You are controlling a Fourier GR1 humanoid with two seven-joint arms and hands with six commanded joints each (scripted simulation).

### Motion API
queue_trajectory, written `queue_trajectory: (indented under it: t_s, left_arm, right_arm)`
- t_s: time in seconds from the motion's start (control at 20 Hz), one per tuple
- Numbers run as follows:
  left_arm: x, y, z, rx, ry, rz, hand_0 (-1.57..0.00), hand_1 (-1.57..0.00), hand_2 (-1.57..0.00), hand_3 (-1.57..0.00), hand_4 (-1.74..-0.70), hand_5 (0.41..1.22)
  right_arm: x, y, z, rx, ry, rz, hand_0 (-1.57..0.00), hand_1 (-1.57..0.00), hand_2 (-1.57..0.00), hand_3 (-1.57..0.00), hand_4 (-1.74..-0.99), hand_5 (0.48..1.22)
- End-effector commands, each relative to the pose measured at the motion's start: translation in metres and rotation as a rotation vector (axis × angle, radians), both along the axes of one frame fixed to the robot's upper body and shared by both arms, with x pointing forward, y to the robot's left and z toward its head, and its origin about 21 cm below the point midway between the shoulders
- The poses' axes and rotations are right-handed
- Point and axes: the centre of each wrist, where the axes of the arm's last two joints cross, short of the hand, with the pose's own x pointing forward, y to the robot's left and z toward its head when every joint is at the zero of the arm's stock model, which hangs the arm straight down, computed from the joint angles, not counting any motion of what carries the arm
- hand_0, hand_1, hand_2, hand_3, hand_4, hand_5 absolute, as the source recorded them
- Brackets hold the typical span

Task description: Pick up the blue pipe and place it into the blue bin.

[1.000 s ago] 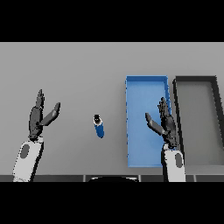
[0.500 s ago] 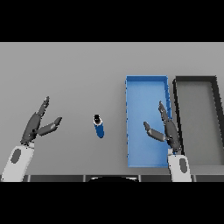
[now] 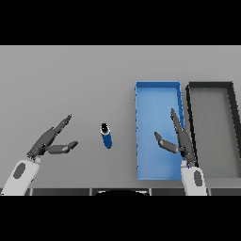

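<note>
The blue pipe (image 3: 107, 137) stands upright on the grey counter (image 3: 70, 80), a short cylinder with its dark open end on top. It sits between the two hands and just left of the blue bin (image 3: 157, 92), apart from the bin's wall. Nothing touches it.

The left hand (image 3: 47, 143) hovers to the pipe's left, near it but not in contact. Its fingers are straight and spread, thumb held apart from them, pointing toward the pipe. It holds nothing.

The right hand (image 3: 181, 141) hangs over the near half of the blue bin, fingers extended and thumb splayed to the left. It also holds nothing. Whether it touches the bin floor cannot be told from this view.

A dark grey bin (image 3: 210, 86) stands just beside the blue bin on its right; it plays no part in the task.

Assessment: the task stands at the reach stage. No grasp is made and the pipe is not yet lifted. The left hand appears the better placed to take it.

Next move, as judged: the chosen hand must close the remaining gap, move in at the pipe's side, and set fingers and thumb on opposite sides of the cylinder before curling. The pipe stands upright and may tip if nudged sideways, so contact should be from the side. The carry to the bin is short.
</note>
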Motion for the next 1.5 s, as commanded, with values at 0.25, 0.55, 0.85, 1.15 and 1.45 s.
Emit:
queue_trajectory:
  t_s: [0.25, 0.55, 0.85, 1.15, 1.45]
  left_arm:
    - [-0.005, -0.043, -0.009, 0.011, 0.063, -0.146, 0.0, 0.0, 0.0, 0.0, -1.09, 0.463]
    - [0.0, -0.079, -0.021, -0.018, 0.077, -0.216, 0.0, 0.0, 0.0, 0.0, -1.12, 0.446]
    - [0.015, -0.116, -0.041, -0.05, 0.133, -0.243, 0.0, 0.0, 0.0, 0.0, -1.12, 0.448]
    - [0.025, -0.14, -0.054, -0.093, 0.09, -0.276, 0.0, 0.0, 0.0, 0.0, -1.09, 0.477]
    - [0.033, -0.159, -0.061, -0.236, 0.125, -0.205, -0.67, -0.79, -0.87, -0.88, -1.42, 0.906]
  right_arm:
    - [-0.003, 0.0, -0.003, -0.001, -0.007, -0.001, 0.0, 0.0, 0.0, 0.0, -1.256, 0.616]
    - [0.0, 0.0, -0.002, 0.014, 0.019, -0.005, 0.0, 0.0, 0.0, 0.0, -1.272, 0.617]
    - [-0.005, -0.004, 0.0, 0.025, 0.009, -0.013, 0.0, 0.0, 0.0, 0.0, -1.274, 0.605]
    - [-0.009, -0.007, 0.0, 0.023, 0.001, -0.014, 0.0, 0.0, 0.0, 0.0, -1.264, 0.598]
    - [-0.007, -0.007, -0.002, 0.019, 0.006, -0.012, 0.0, 0.0, 0.0, 0.0, -1.259, 0.605]
